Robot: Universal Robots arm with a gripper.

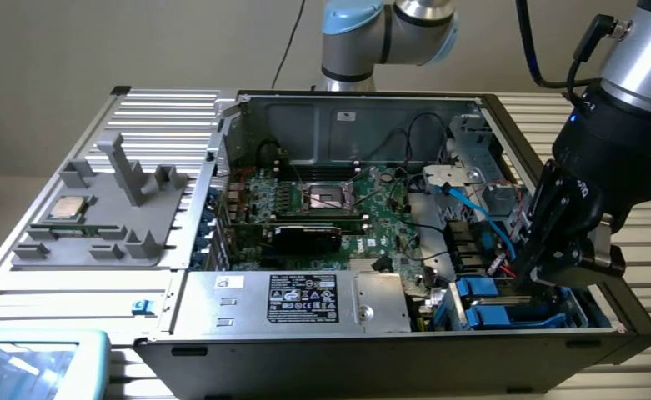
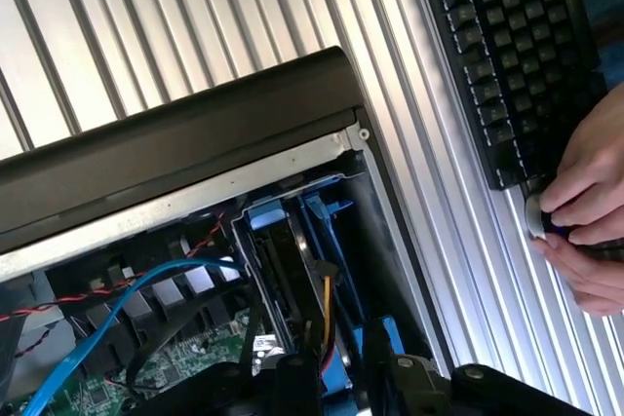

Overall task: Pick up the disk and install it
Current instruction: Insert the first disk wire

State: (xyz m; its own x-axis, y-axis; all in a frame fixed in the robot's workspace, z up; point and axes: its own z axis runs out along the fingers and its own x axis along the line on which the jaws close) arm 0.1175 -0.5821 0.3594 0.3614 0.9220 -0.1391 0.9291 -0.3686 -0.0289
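Black end effector (image 2: 336,382), grip unreadable, hangs by the disk (image 2: 280,252) inside a computer case (image 2: 175,133) on a ribbed metal table (image 2: 195,7).

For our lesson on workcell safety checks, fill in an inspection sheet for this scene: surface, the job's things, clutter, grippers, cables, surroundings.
Surface: ribbed metal table carrying an open computer case.
Job's things: disk in its blue carrier, standing on edge in the drive bay at the case's corner.
Clutter: grey fixture tray with a CPU chip on it; keyboard on the table.
Grippers: gripper low over the drive bay, close to the disk.
Cables: blue cable and red-and-black wires run beside the bay.
Surroundings: a person's hands at the keyboard's end; robot arm behind the case.
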